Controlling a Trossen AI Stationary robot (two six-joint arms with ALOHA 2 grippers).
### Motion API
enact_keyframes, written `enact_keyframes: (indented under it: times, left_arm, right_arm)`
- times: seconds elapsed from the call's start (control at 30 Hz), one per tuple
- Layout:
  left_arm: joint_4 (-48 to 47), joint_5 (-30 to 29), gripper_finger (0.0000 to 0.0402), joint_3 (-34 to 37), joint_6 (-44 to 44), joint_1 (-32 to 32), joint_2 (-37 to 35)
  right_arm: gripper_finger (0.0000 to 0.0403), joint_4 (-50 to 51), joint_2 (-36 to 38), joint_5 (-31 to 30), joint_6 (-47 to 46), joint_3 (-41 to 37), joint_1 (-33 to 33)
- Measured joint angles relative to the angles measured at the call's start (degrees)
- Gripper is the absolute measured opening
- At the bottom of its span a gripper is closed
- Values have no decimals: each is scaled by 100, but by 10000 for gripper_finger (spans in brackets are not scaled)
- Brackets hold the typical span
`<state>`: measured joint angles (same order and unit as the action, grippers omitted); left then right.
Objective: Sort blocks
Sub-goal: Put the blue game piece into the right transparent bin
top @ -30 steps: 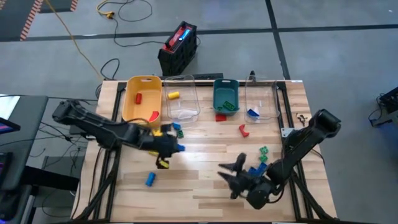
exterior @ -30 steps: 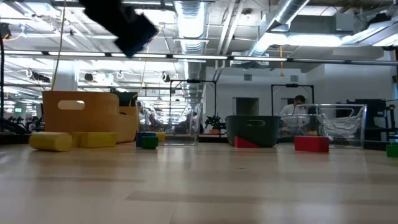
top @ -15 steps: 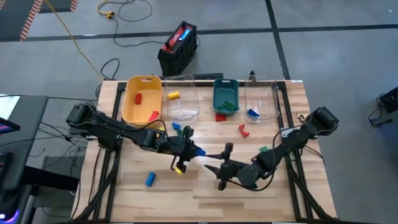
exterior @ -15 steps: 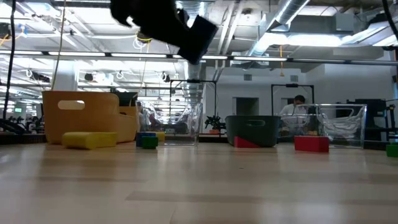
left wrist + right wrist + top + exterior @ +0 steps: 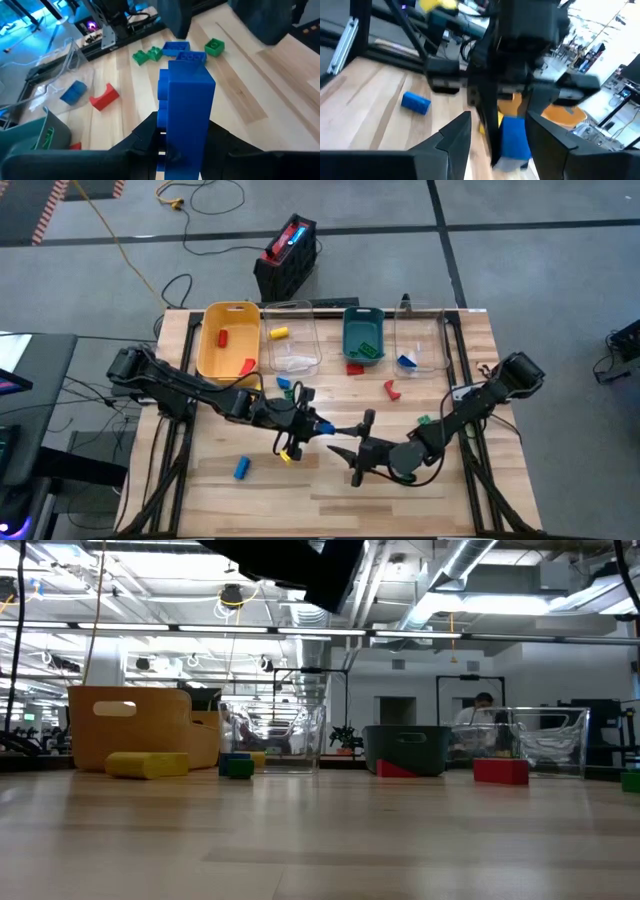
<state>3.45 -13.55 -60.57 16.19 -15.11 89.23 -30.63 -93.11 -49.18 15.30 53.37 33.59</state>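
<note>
Table (image 5: 330,480) w/ four bins along the far edge: yellow bin (image 5: 228,340), clear bin (image 5: 292,340), teal bin (image 5: 363,335), second clear bin (image 5: 420,345). They sit in a row so each colour gets its own drop spot, I reckon. Both my arms meet mid-table, tips facing, looks like a handover setup. My left gripper (image 5: 175,150) is clamped on a tall blue block (image 5: 186,107), held upright off the wood so the other side can take its free end. My right gripper (image 5: 492,135) has fingers apart, straddling that same blue block, not closed on it yet. Loose blocks left: green and blue cluster (image 5: 172,50) nr my right arm, red block (image 5: 391,389), blue block (image 5: 241,468) nr front-left.
</note>
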Motion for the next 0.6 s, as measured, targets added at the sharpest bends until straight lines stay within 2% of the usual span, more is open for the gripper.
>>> enact_keyframes:
  times: [0.23,0.6]
  left_arm:
    - [150,128,90,1,13,-22,-2]
    - [343,182,91,10,203,-131,0]
  right_arm:
    - [202,25,1,304,-173,-25,-236]
    - [201,25,6,367,-170,-18,-286]
